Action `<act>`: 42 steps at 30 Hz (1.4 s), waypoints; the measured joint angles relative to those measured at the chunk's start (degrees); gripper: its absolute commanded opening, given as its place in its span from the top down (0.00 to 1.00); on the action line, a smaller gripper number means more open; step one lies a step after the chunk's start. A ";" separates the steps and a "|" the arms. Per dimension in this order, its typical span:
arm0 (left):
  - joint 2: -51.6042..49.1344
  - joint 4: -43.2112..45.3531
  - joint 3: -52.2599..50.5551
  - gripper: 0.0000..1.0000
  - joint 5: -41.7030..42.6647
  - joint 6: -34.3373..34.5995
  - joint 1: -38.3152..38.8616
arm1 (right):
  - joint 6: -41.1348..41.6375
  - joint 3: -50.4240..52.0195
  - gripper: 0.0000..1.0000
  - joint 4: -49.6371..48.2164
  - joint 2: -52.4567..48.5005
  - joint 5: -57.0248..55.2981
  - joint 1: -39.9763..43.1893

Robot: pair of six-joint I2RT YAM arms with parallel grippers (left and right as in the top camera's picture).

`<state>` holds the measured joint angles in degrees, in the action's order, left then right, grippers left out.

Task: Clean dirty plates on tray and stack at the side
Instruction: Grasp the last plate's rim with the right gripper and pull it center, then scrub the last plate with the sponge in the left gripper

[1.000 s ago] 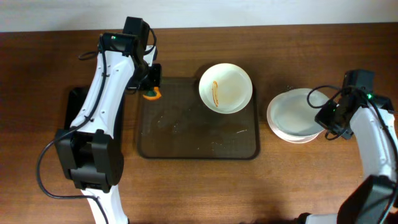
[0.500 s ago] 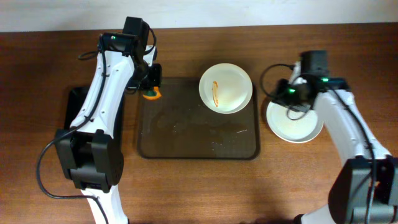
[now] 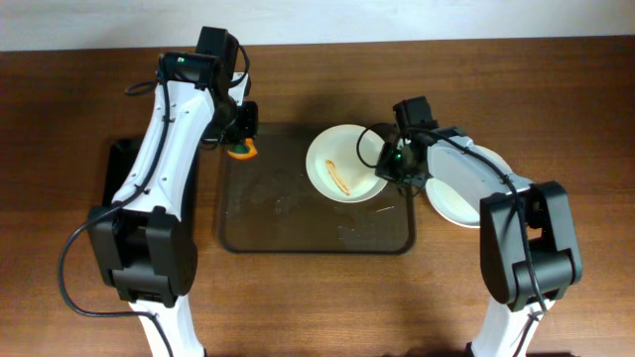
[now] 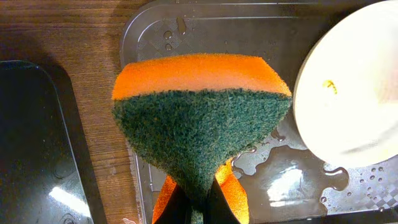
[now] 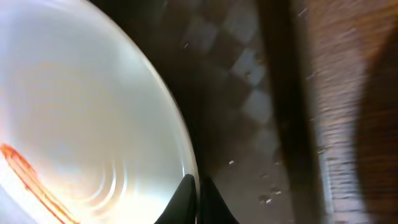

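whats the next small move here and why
Probably draw the dirty plate leftward across the tray toward the sponge with the right end effector. Its orange streak is unwiped, and the right end effector appears to pinch its right rim, pulling it.

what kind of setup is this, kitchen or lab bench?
Probably a lab bench staged for dishwashing: wooden table, wet tray holding a sauce-streaked plate, sponge in the left end effector.
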<state>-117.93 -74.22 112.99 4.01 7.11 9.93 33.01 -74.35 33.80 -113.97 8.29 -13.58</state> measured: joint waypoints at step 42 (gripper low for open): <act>0.00 0.02 0.00 1.00 0.00 -0.02 0.00 | 5.40 -1.29 0.75 -2.34 -1.40 -0.57 -16.90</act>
<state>-117.93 -74.19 112.99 4.01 7.09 9.93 38.41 -75.64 31.46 -115.37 7.73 -30.48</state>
